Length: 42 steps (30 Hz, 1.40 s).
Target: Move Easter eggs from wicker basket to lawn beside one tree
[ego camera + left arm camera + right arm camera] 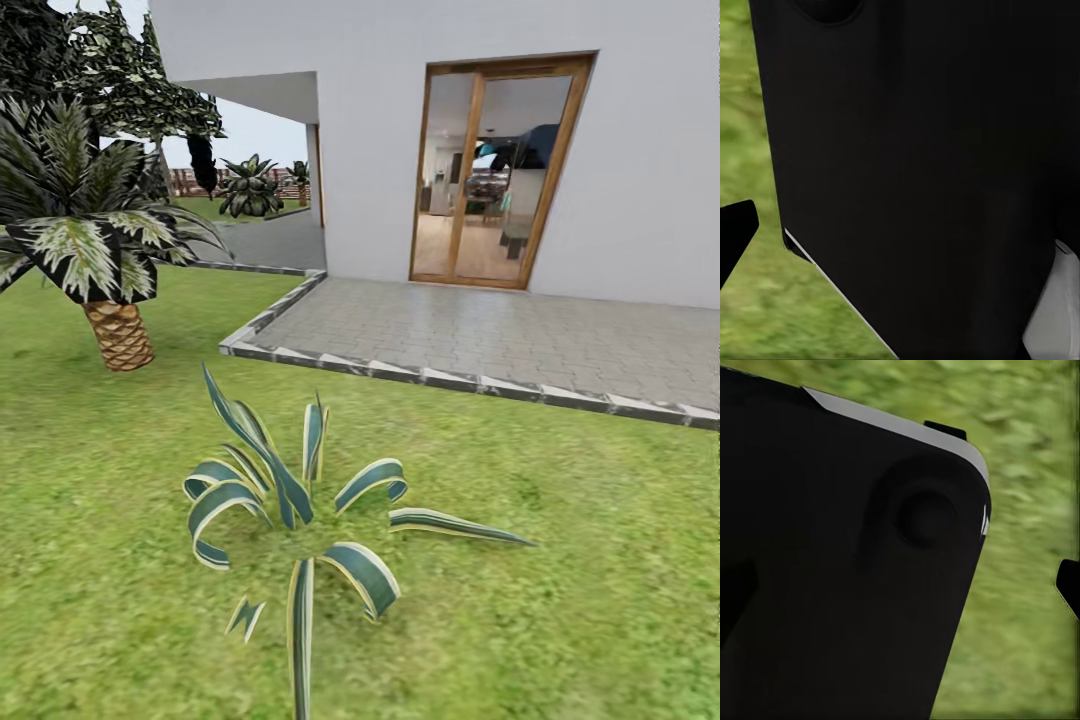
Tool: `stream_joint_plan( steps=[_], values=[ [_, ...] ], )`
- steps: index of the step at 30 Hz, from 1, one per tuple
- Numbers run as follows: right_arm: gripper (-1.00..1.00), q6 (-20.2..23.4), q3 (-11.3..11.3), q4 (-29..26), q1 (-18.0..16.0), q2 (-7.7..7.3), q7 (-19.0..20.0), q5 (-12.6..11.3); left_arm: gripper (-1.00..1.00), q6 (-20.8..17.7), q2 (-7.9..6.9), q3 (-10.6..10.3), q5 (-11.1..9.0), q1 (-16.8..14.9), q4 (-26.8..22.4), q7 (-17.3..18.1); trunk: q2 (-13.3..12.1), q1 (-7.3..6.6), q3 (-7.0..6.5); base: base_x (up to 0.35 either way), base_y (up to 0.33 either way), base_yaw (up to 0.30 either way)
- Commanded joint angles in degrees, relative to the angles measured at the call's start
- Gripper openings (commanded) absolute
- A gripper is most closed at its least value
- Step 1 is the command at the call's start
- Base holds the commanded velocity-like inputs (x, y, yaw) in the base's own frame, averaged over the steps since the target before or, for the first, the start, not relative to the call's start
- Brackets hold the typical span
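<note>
Each end effector is hidden behind a black robot panel (930, 165) close to its wrist camera, with only dark tips at the frame edges, so I cannot tell how far either is open or whether it holds anything. The lawn (560, 560), green with yellowish patches, spreads across the near ground, with a striped agave (295, 510) near centre. A palm (110, 270) stands on the grass at far left, beside a grey paved patio (500, 335) before the house's glass door (495, 170).
</note>
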<state>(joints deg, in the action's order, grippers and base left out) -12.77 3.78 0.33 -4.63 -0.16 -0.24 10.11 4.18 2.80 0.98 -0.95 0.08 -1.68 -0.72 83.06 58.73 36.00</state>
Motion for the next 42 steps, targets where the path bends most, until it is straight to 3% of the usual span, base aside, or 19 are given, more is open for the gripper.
stream_joint_plan(
  steps=[1, 42],
  values=[
    [1.00, -0.15, 0.35, 0.03, -0.03, -0.01, -0.02, 0.09, 1.00, 0.13, 0.01, 0.08, -0.10, 0.01, -0.05, -0.07, 0.02, 0.00, 0.04, 0.000, -0.219, 0.000],
    [1.00, 0.01, 0.53, 0.20, -0.03, -0.01, -0.02, -0.11, 1.00, 0.13, 0.01, 0.08, -0.10, 0.00, -0.05, -0.07, 0.02, 0.00, 0.04, 0.000, -0.216, 0.000]
  ],
)
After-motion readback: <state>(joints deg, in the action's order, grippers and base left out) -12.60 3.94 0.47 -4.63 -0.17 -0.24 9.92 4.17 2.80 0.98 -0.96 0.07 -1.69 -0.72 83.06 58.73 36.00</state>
